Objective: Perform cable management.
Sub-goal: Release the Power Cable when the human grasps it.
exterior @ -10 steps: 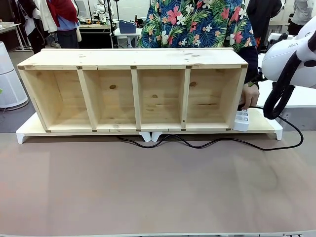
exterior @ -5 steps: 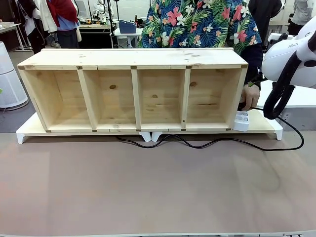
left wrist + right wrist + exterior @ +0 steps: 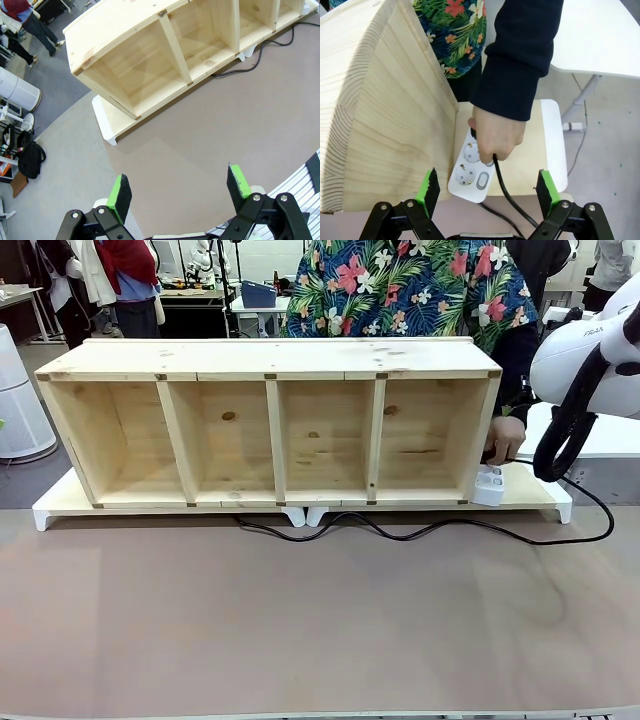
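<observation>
Cable (image 3: 430, 530): one, wavy, near shelf (image 3: 270, 425)
Hand (image 3: 496, 136): one, gripping plug at power block (image 3: 472, 172)
Left gripper (image 3: 179, 192): released
Right gripper (image 3: 485, 192): released

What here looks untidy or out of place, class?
The cable sprawls in loose waves over the table in front of the wooden shelf, looping wide at the right. A person's hand is at its plug on the power block.

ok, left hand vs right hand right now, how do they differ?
The left hand hangs over bare brown table, well short of the wooden shelf; the right hand hangs just above the white power block, where the person's hand grips the cable plug. Both are wide open, holding nothing.
</observation>
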`<move>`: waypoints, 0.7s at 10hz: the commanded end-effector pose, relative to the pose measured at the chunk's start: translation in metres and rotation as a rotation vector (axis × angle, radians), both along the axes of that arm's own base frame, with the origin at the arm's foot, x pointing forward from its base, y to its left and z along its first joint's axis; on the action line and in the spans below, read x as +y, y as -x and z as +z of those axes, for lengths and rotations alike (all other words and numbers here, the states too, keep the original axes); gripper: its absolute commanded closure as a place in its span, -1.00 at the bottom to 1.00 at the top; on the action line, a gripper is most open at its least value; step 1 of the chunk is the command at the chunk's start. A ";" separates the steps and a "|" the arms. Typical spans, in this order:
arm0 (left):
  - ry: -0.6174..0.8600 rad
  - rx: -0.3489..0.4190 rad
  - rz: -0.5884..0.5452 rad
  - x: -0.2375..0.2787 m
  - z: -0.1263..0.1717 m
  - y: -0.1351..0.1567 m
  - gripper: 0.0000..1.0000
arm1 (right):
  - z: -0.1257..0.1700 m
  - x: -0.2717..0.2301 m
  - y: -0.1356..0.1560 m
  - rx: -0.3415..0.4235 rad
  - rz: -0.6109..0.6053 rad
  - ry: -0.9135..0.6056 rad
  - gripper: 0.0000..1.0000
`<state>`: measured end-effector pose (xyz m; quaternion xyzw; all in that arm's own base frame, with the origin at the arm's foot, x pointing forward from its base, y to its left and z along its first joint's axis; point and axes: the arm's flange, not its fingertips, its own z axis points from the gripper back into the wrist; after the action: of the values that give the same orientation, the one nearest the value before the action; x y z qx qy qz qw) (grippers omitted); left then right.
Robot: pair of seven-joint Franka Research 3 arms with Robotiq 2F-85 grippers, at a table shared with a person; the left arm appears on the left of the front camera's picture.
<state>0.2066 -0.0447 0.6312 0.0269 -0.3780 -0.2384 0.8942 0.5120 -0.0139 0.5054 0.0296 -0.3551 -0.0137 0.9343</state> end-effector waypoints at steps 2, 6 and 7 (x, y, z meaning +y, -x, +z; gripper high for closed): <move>0.007 0.000 0.004 0.001 0.000 0.000 -1.00 | 0.000 -0.001 0.000 0.000 -0.001 0.000 -1.00; 0.007 0.000 0.004 0.001 0.000 0.000 -1.00 | 0.000 -0.001 0.000 0.000 -0.001 0.000 -1.00; 0.007 0.000 0.004 0.001 0.000 0.000 -1.00 | 0.000 -0.001 0.000 0.000 -0.001 0.000 -1.00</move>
<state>0.2066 -0.0447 0.6312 0.0269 -0.3780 -0.2384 0.8942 0.5120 -0.0139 0.5054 0.0296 -0.3551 -0.0137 0.9343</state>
